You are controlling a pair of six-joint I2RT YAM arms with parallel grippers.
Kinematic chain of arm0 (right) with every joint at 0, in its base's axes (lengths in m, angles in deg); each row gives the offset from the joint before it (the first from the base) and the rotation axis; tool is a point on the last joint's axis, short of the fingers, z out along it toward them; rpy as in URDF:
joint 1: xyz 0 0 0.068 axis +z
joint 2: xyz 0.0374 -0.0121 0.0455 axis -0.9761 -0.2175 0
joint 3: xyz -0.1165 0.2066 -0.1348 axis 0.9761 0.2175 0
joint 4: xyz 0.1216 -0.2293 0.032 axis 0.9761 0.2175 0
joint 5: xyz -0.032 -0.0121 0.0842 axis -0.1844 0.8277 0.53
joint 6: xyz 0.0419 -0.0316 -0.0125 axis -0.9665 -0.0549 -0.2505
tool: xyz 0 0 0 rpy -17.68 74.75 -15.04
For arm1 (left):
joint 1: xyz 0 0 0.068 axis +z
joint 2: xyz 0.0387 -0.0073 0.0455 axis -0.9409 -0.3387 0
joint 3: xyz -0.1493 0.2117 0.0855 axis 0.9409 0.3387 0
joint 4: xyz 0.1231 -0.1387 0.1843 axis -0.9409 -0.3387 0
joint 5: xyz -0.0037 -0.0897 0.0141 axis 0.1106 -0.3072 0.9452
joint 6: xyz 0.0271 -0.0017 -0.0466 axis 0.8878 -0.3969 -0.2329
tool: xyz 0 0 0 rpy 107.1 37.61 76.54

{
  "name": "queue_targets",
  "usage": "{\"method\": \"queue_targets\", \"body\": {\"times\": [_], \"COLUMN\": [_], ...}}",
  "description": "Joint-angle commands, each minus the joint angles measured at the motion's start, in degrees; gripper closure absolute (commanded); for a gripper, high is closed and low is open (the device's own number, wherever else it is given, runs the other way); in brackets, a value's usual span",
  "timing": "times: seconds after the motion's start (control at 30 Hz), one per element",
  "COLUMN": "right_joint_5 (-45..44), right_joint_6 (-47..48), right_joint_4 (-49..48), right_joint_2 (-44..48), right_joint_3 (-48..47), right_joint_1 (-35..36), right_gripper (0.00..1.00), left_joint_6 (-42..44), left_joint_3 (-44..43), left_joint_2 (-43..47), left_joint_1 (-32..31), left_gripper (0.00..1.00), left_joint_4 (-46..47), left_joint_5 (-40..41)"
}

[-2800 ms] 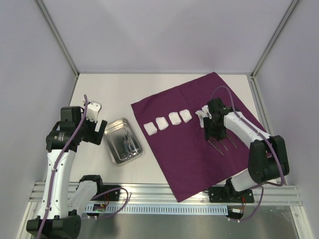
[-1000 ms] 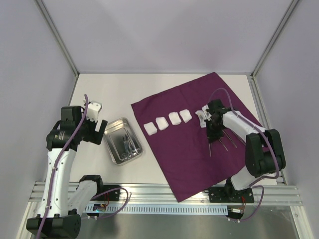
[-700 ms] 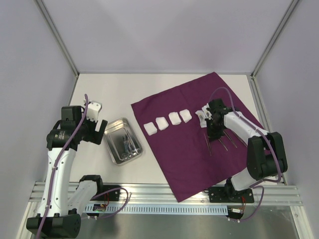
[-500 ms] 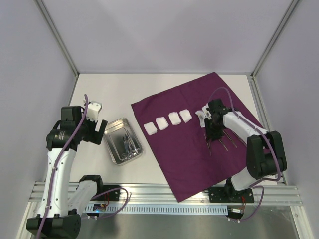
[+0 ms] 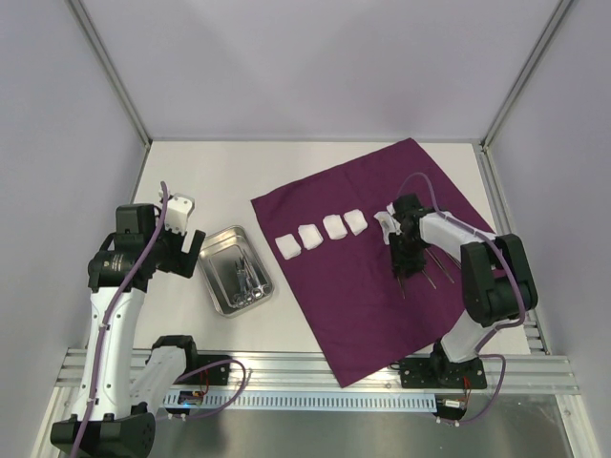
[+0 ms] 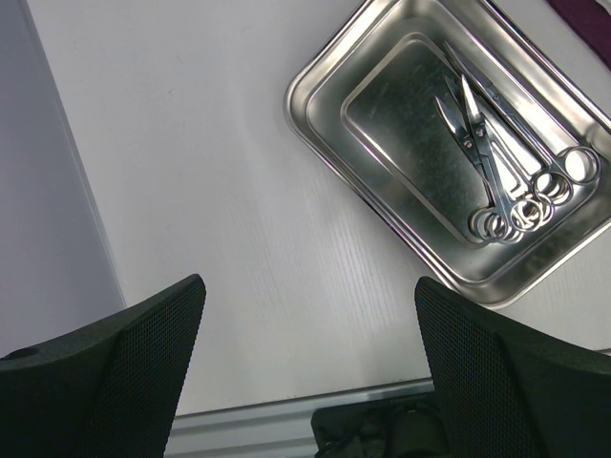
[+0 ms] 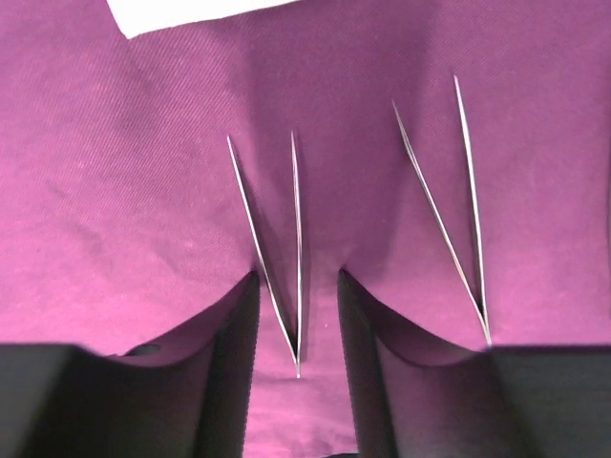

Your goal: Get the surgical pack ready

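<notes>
Tweezers (image 7: 295,229) betw. R pincer (image 7: 297,279) fingers, clearest in wrist-cam.

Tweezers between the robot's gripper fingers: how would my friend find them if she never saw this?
Look for the big purple cloth on the right side of the table, where the right gripper hovers low over it. Two thin steel tweezers lie side by side there. Yours is the pair whose joined end sits between the gripper's open fingers; the other tweezers lie outside them.
</notes>
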Motion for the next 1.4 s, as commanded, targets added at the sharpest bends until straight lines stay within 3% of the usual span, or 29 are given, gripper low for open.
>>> {"method": "queue_targets", "body": {"times": [0.0,0.07,0.23,0.53,0.87,1.0,1.13,1.23,1.37], "right_joint_5": [-0.2,-0.2,-0.2,-0.1,-0.4,-0.2,-2.0,-2.4,-4.7], "right_joint_6": [-0.6,-0.6,-0.7,-1.5,-3.5,-7.8,-15.5,-18.9,-20.7], "right_joint_4": [-2.8,-3.0,-2.5,1.4,3.9,2.0,-6.0,-11.8,-12.0], "right_joint_2": [-1.2,-1.4,0.3,5.6,7.9,7.3,3.6,-3.6,-16.9], "right_joint_3": [-0.1,0.0,0.2,-1.5,-5.9,-10.0,-18.1,-27.2,-43.6], "right_joint_1": [0.2,0.2,0.3,2.1,7.3,15.6,29.5,36.7,43.4], "right_gripper": [0.64,0.76,0.92,0.99,0.99,0.99,1.0,1.0,1.0], "left_joint_6": [0.0,-0.1,-0.1,-0.1,-0.7,-1.4,-0.8,-1.0,-1.9], "left_joint_3": [0.1,0.0,0.0,0.0,0.1,0.1,2.3,3.9,4.7], "left_joint_2": [0.6,0.7,0.5,0.3,0.0,-1.1,-1.6,-1.3,-0.8], "left_joint_1": [0.2,0.2,0.2,0.2,0.2,0.3,0.2,0.2,0.3], "left_gripper": [0.0,0.0,0.0,0.0,0.0,0.0,0.0,0.0,0.0], "left_joint_4": [1.2,1.2,1.3,1.3,1.6,1.5,3.2,4.6,5.6], "left_joint_5": [0.0,0.0,0.2,0.4,1.6,3.6,9.8,13.3,16.4]}}
